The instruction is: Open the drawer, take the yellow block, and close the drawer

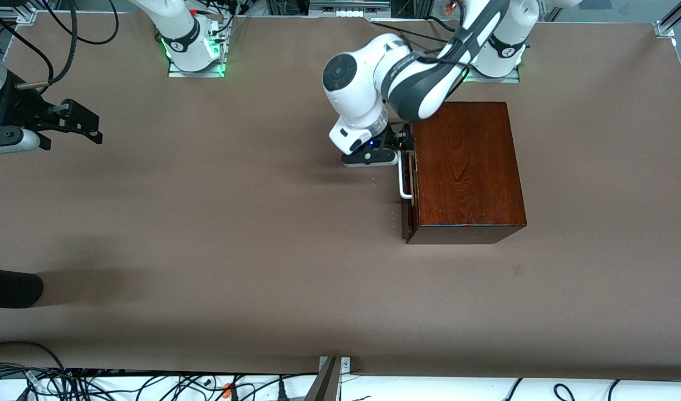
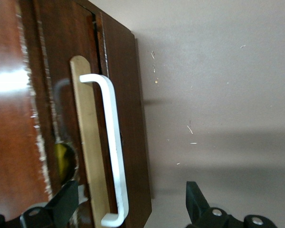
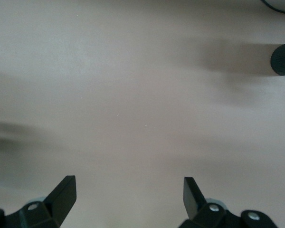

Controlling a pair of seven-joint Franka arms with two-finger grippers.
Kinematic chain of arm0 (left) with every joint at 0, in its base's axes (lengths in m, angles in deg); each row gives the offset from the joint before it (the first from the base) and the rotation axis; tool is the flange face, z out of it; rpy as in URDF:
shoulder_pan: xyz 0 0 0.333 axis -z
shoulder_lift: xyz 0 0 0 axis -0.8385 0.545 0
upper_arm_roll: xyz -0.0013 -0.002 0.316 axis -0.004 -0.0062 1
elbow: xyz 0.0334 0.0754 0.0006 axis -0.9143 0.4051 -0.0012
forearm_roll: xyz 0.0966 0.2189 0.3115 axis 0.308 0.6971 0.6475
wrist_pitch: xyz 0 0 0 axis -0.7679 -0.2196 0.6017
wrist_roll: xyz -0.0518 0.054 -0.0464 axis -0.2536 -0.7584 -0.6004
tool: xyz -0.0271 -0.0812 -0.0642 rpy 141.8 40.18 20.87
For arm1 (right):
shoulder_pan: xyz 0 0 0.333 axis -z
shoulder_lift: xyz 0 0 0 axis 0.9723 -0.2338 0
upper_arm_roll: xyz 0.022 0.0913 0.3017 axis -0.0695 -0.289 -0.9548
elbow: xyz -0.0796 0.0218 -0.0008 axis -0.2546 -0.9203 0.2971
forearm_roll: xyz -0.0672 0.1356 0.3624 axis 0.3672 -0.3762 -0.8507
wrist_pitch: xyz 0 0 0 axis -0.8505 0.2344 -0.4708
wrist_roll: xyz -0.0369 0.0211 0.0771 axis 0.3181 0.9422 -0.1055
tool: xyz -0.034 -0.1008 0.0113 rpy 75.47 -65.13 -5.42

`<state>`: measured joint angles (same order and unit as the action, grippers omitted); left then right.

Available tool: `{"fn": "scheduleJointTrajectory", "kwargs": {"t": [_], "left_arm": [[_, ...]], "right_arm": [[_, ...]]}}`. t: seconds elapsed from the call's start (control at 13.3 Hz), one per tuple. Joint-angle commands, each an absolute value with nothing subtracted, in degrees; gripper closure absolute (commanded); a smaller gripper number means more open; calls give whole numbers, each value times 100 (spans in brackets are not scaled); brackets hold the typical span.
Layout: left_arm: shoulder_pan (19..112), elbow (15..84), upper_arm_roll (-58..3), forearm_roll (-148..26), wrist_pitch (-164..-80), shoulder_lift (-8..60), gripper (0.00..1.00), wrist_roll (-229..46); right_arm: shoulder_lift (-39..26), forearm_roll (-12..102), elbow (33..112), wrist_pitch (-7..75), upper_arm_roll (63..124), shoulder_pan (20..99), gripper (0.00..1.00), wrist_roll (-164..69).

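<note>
- Overhead, from the front view, the dark wooden box sits toward the left arm's end of the table, its drawer shut or nearly so, with the white loop handle on the face turned toward the right arm's end. The left gripper is low at that face, by the handle end nearer the arm bases. The right gripper hangs over bare table at its own end, waiting.
- From the left wrist view, the left gripper's fingers stand apart, holding nothing; one end of the handle lies between them. Something yellow, presumably the block inside, shows through the round hole in the drawer's front.
- From the right wrist view, the right gripper's fingers are spread wide over empty tabletop.
- Risk, as I judge it: closing this near the handle's end could pinch the corner bend rather than the bar, so the pull slips off or drags the whole box instead of sliding the drawer.
</note>
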<state>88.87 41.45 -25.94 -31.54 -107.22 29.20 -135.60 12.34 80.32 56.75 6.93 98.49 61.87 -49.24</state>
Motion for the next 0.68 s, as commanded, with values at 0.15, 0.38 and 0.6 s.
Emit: {"fn": "scheduleJointTrajectory", "kwargs": {"t": [0.15, 0.38, 0.6], "left_arm": [[8906, 4134, -2583, -2641, -10939, 3241, 0, -13546], [8923, 4134, -2574, -2534, -10948, 3365, 0, -13546], [8915, 4125, -2574, -2516, -10957, 3479, 0, -13546]], "right_arm": [[1246, 8104, 5644, 639, 9851, 6163, 0, -4961], [1246, 8104, 5644, 639, 9851, 6163, 0, -4953], [1246, 8104, 5644, 639, 9851, 6163, 0, -4953]]}}
